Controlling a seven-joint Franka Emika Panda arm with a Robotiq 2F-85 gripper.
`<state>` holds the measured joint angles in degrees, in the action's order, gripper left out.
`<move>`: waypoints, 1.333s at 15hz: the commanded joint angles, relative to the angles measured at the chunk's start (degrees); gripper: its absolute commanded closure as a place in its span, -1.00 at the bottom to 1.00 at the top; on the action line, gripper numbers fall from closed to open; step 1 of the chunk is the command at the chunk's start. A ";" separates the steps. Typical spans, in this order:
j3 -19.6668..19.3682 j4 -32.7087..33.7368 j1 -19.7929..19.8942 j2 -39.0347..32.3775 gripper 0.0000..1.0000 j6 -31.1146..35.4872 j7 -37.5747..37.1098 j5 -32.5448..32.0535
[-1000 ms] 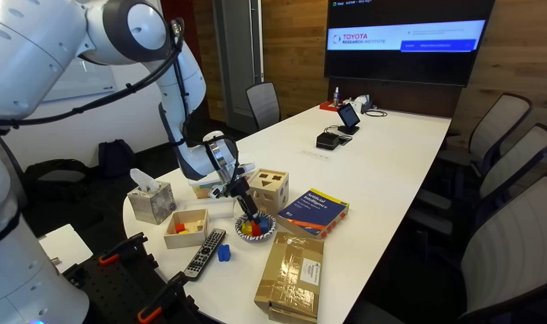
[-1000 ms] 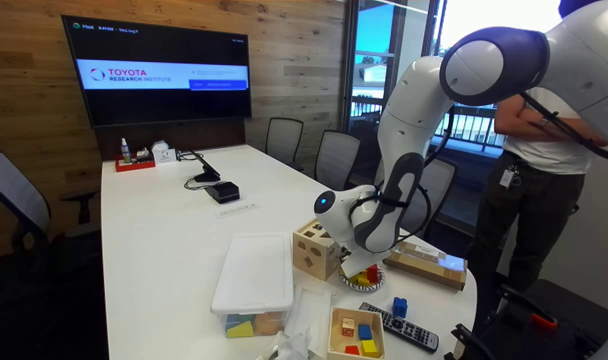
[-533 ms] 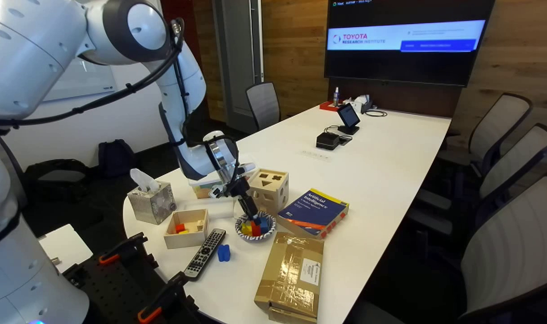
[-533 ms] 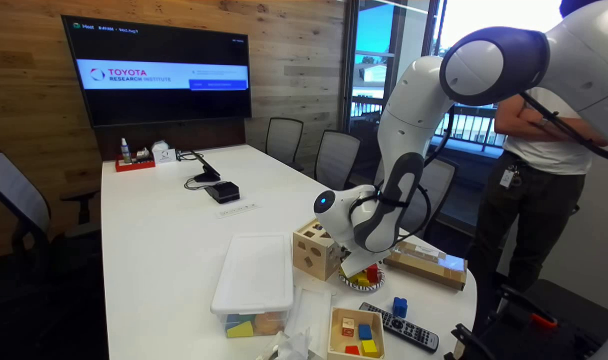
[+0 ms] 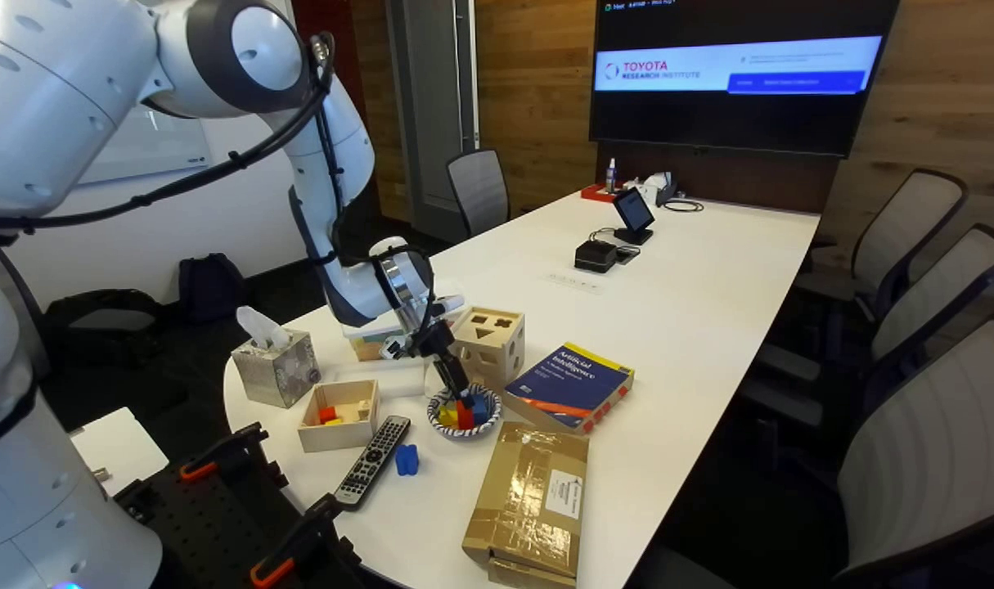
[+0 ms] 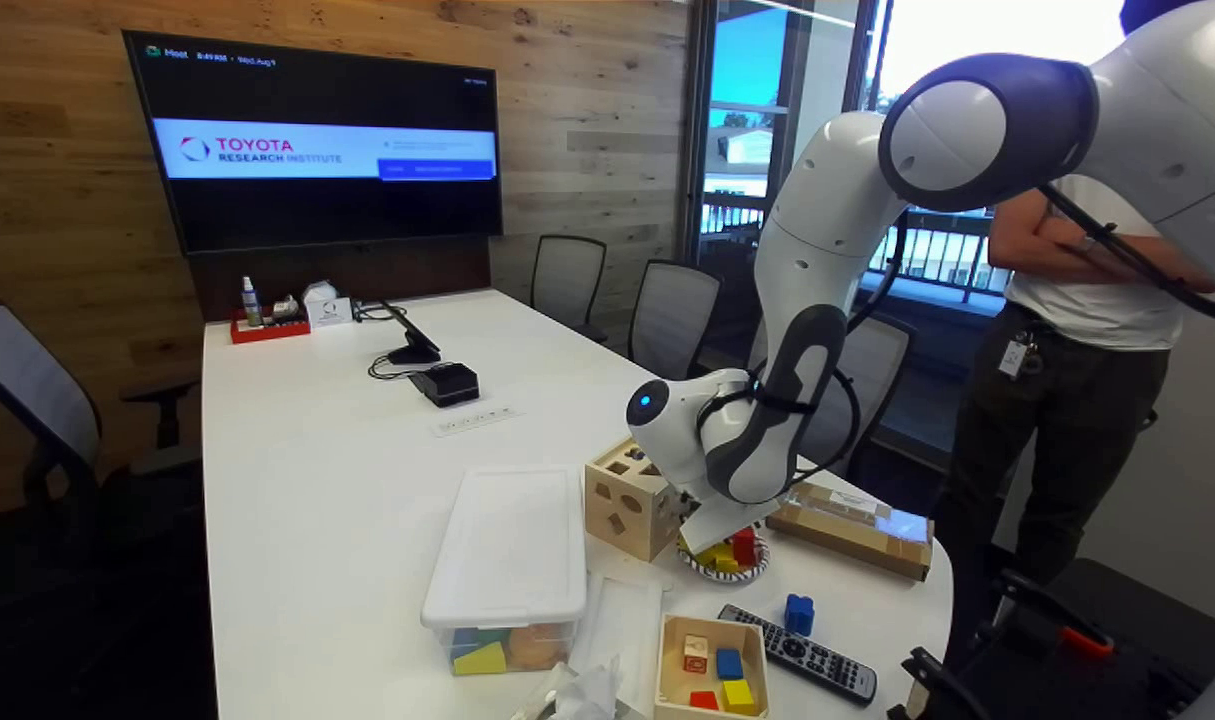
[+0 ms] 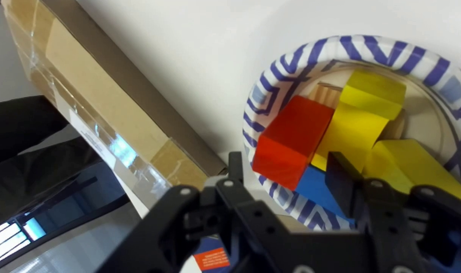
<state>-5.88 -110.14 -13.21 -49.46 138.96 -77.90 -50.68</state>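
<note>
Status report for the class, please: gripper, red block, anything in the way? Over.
Gripper at the patterned bowl, jaws apart. Red block lying inside, no grip seen. Yellow block and blue block beside it, possibly crowding.

Tight around the tool: patterned bowl beneath, wooden cube just beside, thick book and cardboard box crowding one flank. Low way in, as I see it: bare strip of desk between the cardboard box and the blue block, remote lying near that block. Beyond the wooden cube, an open run up to the black device.
</note>
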 commanded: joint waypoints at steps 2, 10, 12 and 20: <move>0.17 0.55 0.29 -0.16 -0.38 0.51 1.54 1.01; 0.24 1.70 0.12 -1.16 -1.00 -0.17 1.49 2.08; 0.09 2.21 -0.10 -1.78 -1.00 -0.25 1.32 2.37; -0.29 3.24 -0.46 -3.23 -0.35 0.34 0.94 2.64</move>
<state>-5.80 -107.69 -13.28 -52.09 138.96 -77.86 -49.12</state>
